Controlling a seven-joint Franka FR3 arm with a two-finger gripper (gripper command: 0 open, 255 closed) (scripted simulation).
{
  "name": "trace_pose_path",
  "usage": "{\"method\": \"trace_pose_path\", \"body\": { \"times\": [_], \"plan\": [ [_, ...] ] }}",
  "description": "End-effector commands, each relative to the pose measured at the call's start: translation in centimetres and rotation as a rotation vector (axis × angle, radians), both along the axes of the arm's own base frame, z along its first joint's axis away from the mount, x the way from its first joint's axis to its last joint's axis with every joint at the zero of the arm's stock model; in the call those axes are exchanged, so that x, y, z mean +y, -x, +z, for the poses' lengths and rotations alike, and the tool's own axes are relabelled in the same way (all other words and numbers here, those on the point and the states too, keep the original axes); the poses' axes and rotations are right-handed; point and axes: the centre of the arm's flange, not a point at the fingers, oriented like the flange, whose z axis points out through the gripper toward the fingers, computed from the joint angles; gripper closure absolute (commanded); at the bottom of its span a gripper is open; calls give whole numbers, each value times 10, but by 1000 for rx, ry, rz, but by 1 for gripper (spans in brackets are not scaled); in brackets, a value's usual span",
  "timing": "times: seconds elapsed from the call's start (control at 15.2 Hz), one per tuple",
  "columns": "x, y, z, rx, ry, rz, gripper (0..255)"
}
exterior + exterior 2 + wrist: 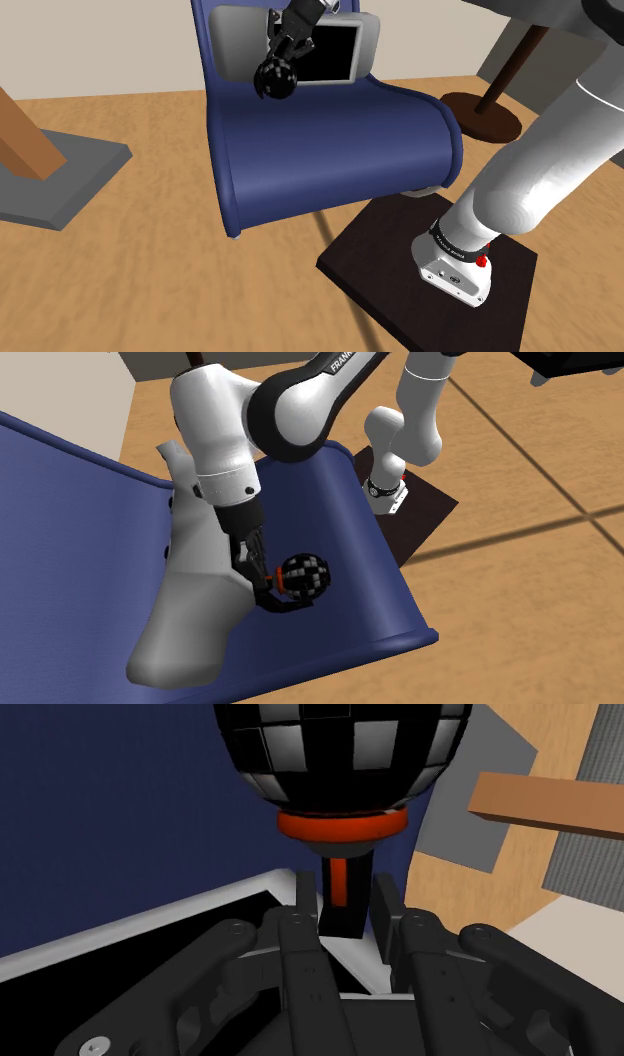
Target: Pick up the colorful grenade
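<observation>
The grenade, a black and white checkered ball with a red ring, is gripped by its thin stem between the closed fingers of the tool. It is held over the seat of a blue chair, just beside a grey device with a black screen.
</observation>
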Motion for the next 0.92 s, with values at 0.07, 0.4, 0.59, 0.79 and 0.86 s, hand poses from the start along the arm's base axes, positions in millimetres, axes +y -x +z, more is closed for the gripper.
{"method": "trace_pose_path", "body": {
  "times": [0.07,0.4,0.59,0.79,0.86],
  "plan": [
    [-1,0,16,-1,0,0,255],
    [-1,0,42,-1,0,0,255],
    [-1,0,58,-1,0,0,255],
    [-1,0,69,-1,0,0,255],
    [-1,0,69,-1,0,0,255]
  ]
}}
